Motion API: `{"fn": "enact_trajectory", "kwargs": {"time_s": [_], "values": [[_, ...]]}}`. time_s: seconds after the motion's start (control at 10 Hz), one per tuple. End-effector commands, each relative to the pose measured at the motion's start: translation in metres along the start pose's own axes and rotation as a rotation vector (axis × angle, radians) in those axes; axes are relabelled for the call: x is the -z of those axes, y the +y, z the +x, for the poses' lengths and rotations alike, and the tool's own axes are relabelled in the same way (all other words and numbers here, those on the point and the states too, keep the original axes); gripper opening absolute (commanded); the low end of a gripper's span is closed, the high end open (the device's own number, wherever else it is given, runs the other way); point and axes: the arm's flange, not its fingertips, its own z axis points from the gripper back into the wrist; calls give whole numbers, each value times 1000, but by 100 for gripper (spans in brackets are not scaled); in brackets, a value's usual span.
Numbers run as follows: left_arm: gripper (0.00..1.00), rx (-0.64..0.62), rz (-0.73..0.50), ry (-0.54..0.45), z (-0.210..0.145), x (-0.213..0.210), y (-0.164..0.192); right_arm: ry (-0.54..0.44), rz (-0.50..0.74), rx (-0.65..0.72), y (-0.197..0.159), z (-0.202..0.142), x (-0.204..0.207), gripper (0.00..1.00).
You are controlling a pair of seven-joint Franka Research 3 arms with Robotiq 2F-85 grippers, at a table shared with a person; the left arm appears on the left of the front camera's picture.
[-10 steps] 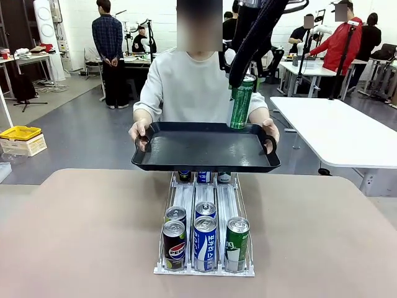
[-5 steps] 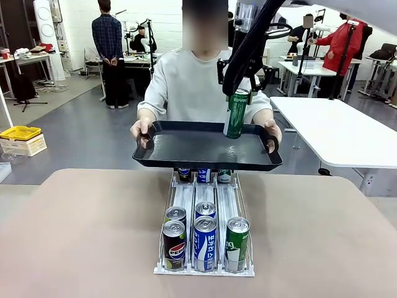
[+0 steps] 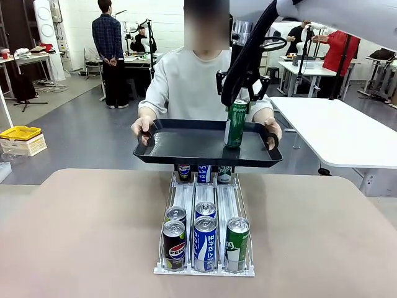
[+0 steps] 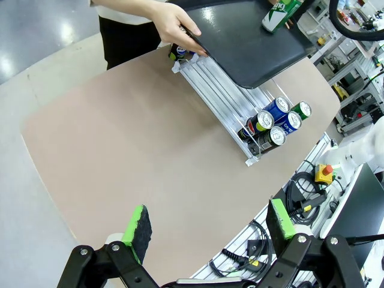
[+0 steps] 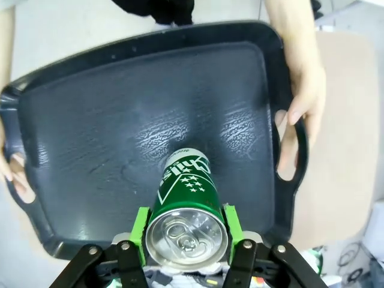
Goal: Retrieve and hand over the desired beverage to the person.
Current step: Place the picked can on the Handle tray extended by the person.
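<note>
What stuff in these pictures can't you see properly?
- Front view: the bottom of the green can shows against the black tray, but I cannot tell whether the can touches the tray floor.
- Right wrist view: the can's own body hides its bottom.
- Front view: the tray covers the tops of the three far cans in the rack.
- Left wrist view: the print on the rack's cans is too small to read.

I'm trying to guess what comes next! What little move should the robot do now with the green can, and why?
Probably lower the green can a touch until it stands on the black tray. The right jaws grip its top, upright, low over the tray, which the person holds by both handles; whether it already touches is unclear.
</note>
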Motion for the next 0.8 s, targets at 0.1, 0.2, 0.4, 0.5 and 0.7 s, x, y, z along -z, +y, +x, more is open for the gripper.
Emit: {"fn": "enact_trajectory", "kwargs": {"time_s": [0.1, 0.2, 0.4, 0.5, 0.7], "values": [[100, 11, -11, -1, -1, -2, 1, 20, -42, -41, 8, 5, -2, 58], [100, 11, -11, -1, -1, -2, 1, 22, -49, -41, 9, 5, -1, 58], [100, 11, -11, -1, -1, -2, 1, 24, -47, -44, 10, 6, 0, 58], [100, 11, -11, -1, -1, -2, 1, 37, -41, -38, 11, 6, 1, 77], [100, 11, -11, -1, -1, -2, 1, 36, -41, -44, 12, 6, 1, 96]]}}
